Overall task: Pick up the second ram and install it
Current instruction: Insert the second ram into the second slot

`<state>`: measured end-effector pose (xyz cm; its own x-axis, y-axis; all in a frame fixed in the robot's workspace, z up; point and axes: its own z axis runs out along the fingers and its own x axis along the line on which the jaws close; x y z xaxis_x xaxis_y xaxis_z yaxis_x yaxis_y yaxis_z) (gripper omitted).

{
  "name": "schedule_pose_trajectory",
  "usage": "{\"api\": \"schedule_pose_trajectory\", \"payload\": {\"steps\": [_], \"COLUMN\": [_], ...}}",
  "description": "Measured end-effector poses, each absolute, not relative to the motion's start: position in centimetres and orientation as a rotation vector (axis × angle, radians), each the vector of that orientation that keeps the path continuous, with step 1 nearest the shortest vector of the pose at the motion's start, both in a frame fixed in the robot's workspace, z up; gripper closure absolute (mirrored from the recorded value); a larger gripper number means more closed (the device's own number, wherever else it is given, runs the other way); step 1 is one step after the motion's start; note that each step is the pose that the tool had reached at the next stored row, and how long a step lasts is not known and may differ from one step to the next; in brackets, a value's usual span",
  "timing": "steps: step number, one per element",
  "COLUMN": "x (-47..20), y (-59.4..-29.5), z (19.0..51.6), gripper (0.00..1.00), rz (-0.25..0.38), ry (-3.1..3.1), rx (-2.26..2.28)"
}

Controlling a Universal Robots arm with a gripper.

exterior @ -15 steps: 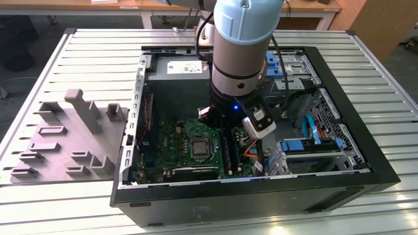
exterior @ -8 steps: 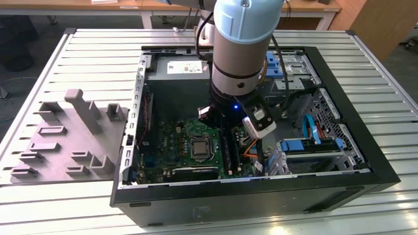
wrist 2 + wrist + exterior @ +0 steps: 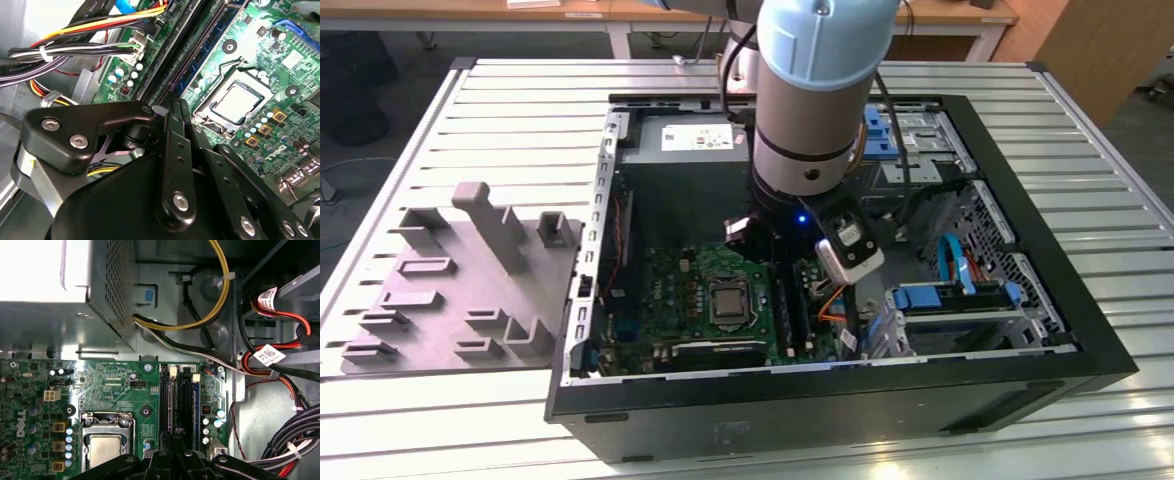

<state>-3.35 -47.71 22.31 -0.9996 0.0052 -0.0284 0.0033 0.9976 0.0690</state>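
Second wrist view — end effector [image 3: 172, 102] clenched, the second ram [image 3: 212, 35] upright just beyond its tips.

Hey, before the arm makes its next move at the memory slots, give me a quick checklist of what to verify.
1. Gripper down at the memory slots: ok, it sits right over them.
2. Second ram in the grip: cannot tell.
3. Cable bundle off the slots: ok, it lies beside them.
4. Slot latches open: cannot tell.
5. Computer case open for access: ok, the arm reaches inside.
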Motion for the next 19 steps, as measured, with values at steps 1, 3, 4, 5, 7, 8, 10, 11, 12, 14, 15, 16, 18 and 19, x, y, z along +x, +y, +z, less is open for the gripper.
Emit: {"api": "schedule_pose_trajectory", "payload": {"steps": [1,3,4,5,7,8,10,11,12,14,15,16,18,19], "x": [-3.34,-3.30,-3.27,-3.25,-3.21,-3.21,-3.21,-3.21,-3.19,-3.18,-3.18,-3.18,-3.18,-3.18], "y": [-47.72,-47.72,-47.72,-47.72,-47.72,-47.72,-47.72,-47.72,-47.72,-47.74,-47.74,-47.74,-47.75,-47.75], "z": [22.31,22.30,22.30,22.30,22.29,22.30,22.30,22.30,22.30,22.29,22.29,22.29,22.23,22.18], "gripper": [0.88,0.88,0.88,0.88,0.88,0.88,0.88,0.88,0.88,0.88,0.88,0.88,0.88,0.88], "rz": [0.107,0.107,0.107,0.107,0.107,0.107,0.107,0.107,0.107,0.107,0.107,0.107,0.107,0.107], "ry": [3.111,3.111,3.111,3.111,3.110,3.110,3.110,3.110,3.110,3.110,3.110,3.110,3.110,3.110], "rx": [0.009,0.015,0.019,0.023,0.032,0.034,0.035,0.035,0.037,0.043,0.044,0.044,0.044,0.044]}}
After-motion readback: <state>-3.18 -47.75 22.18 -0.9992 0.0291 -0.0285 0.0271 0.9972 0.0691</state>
